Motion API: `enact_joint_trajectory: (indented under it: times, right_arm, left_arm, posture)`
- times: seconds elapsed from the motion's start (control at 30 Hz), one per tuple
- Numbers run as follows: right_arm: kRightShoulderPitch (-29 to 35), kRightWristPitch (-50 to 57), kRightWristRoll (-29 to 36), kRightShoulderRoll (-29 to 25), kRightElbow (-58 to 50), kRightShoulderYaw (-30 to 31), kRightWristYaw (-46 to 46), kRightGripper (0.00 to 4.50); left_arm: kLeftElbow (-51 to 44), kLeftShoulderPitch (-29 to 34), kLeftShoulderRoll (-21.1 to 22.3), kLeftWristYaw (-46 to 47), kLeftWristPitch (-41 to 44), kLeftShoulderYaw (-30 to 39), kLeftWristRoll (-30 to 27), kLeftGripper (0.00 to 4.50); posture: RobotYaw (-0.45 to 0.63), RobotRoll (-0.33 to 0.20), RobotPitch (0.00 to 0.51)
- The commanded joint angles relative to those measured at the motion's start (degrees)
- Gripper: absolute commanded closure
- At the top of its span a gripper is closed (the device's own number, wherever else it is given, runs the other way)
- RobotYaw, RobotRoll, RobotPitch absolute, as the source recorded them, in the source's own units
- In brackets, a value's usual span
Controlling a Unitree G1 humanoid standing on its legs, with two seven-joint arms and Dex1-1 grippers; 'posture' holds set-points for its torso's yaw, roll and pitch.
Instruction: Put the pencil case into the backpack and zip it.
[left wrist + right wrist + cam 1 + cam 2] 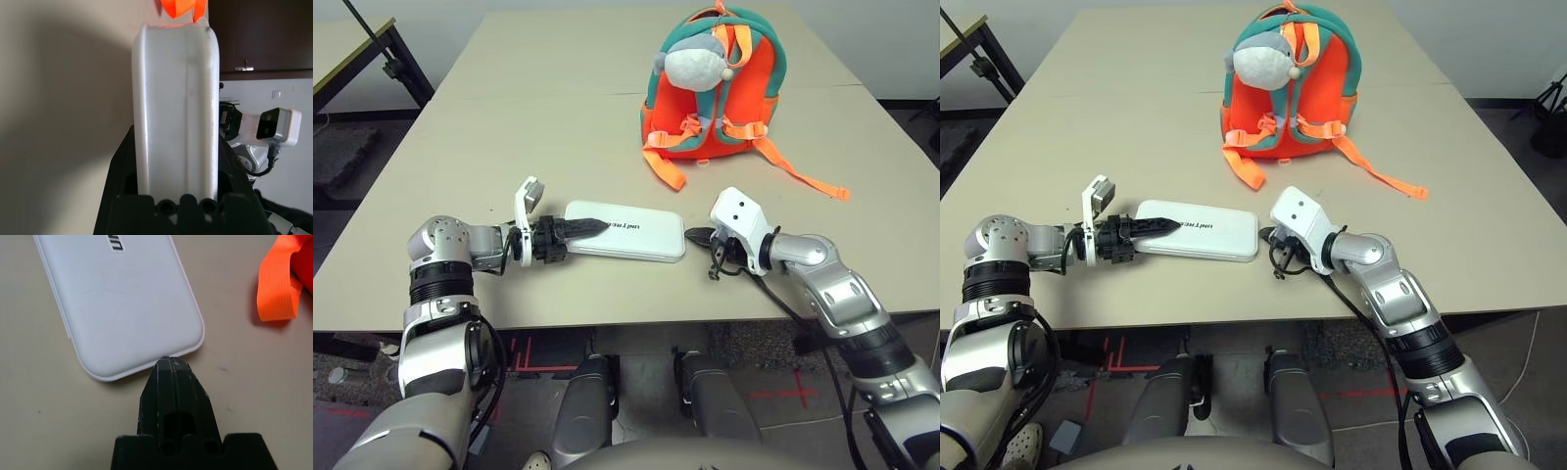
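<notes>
The case [626, 231] lies flat near the table's [509, 117] front edge, left gripper [576, 229] pinching its end, right gripper [169, 363] pressed together against the other. Backpack [720, 93] stands behind; packing and zipping remain.

I see a beige table [509, 117] on dark grey floor [342, 157], a second table [352, 49] far left, red tape marks [524, 352] underneath.

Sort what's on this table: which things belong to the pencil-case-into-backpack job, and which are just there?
Job:
- pencil case, flat on the table, left gripper closed on one end
- backpack, further back, upright
- right gripper, shut, at the case's other end

Just there:
- plush charm on the backpack
- black stand beside the table
</notes>
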Motion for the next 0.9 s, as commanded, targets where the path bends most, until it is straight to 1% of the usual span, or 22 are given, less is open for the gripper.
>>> enact_joint_trajectory:
  times: [0.03,0.1,0.2,0.27,0.3,0.4,0.43,0.47,0.5,0.57,0.77,0.9]
  right_arm:
    - [-0.03,-0.97,-0.18,-0.07,0.13,0.8,0.18,4.5]
    - [0.0,-1.26,-0.46,-0.2,0.37,0.82,0.05,4.5]
    - [-0.28,-1.89,-1.21,-0.35,1.27,0.75,-0.52,3.93]
    - [-0.39,-2.13,-1.35,-0.3,1.61,0.63,-0.68,3.27]
    - [-0.46,-2.23,-1.36,-0.33,1.79,0.59,-0.67,2.84]
    - [-0.68,-2.48,-1.53,-0.43,2.38,0.43,-0.95,1.78]
    - [-0.76,-2.48,-1.63,-0.48,2.61,0.34,-1.07,1.34]
    - [-0.79,-2.49,-1.78,-0.6,2.87,0.22,-1.2,1.04]
    - [-0.87,-2.47,-1.93,-0.7,3.22,0.1,-1.33,0.58]
    - [-0.97,-2.53,-2.14,-0.88,3.78,-0.09,-1.46,0.0]
    - [-1.6,-2.34,-2.64,-1.37,5.13,-0.95,-2.21,0.0]
    - [-2.36,0.91,-0.99,-0.09,5.86,-3.78,-4.91,0.0]
  left_arm:
    - [1.07,1.06,0.0,2.32,-2.05,-1.37,3.4,3.16]
    - [0.28,0.6,-0.01,1.95,-4.39,-0.31,2.91,3.16]
    - [-1.02,-1.23,-0.04,1.79,-6.76,1.72,1.75,3.16]
    - [-1.59,-1.89,-0.2,2.03,-7.32,2.5,1.28,3.16]
    - [-2.11,-2.47,-0.24,2.04,-7.69,3.01,0.87,3.16]
    - [-3.82,-5.24,-0.05,2.49,-8.33,4.86,-0.68,3.16]
    - [-4.47,-6.71,0.18,2.6,-8.82,5.66,-1.37,3.16]
    - [-4.88,-8.43,0.39,3.01,-9.32,6.7,-2.07,3.16]
    - [-4.99,-10.31,0.57,3.48,-9.55,7.94,-2.82,3.16]
    - [-5.31,-12.53,0.65,4.16,-9.78,9.43,-3.62,3.16]
    - [-7.29,-16.8,1.27,4.73,-11.56,11.21,-5.36,3.16]
    - [-8.55,-19.43,2.12,3.86,-15.3,12.07,-6.25,3.16]
  posture:
    - [-0.17,0.0,0.146]
    - [-0.17,0.0,0.144]
    - [-0.17,0.0,0.144]
    - [-0.17,0.0,0.145]
    - [-0.17,0.0,0.145]
    - [-0.17,0.0,0.147]
    - [-0.17,0.0,0.148]
    - [-0.16,0.0,0.149]
    - [-0.16,0.0,0.149]
    - [-0.16,0.0,0.15]
    - [-0.16,0.0,0.152]
    - [-0.16,0.0,0.152]
